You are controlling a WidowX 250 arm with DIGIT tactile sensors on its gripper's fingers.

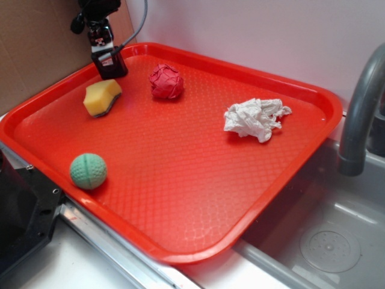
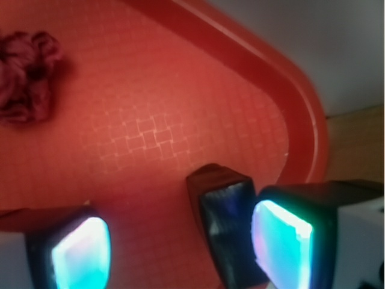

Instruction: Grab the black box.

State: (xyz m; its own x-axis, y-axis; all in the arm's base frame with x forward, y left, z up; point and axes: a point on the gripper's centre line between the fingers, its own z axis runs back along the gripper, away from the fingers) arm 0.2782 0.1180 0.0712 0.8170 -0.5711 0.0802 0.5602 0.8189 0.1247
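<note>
The gripper [image 1: 108, 57] is hanging over the far left corner of the red tray [image 1: 198, 198], right at the black box [image 1: 112, 67]. The black box is sitting on the tray floor in that far left corner, just beyond the yellow sponge [image 1: 101, 97]. In the wrist view the black box [image 2: 225, 220] is lying between the two fingers, pressed up against the right pad [image 2: 280, 244] — the left pad [image 2: 81, 253] is standing well apart from it, with bare tray showing in the gap. So the jaws are spread wide and are not clamping anything.

A crumpled red paper ball [image 1: 166, 81] is resting to the right of the sponge, also seen at the left edge of the wrist view [image 2: 27, 75]. A crumpled white tissue [image 1: 255, 118] is lying further right on the tray. A green ball [image 1: 88, 171] is sitting near the tray's near left edge. A grey faucet [image 1: 361, 102] is rising at the right, over a metal sink [image 1: 328, 241].
</note>
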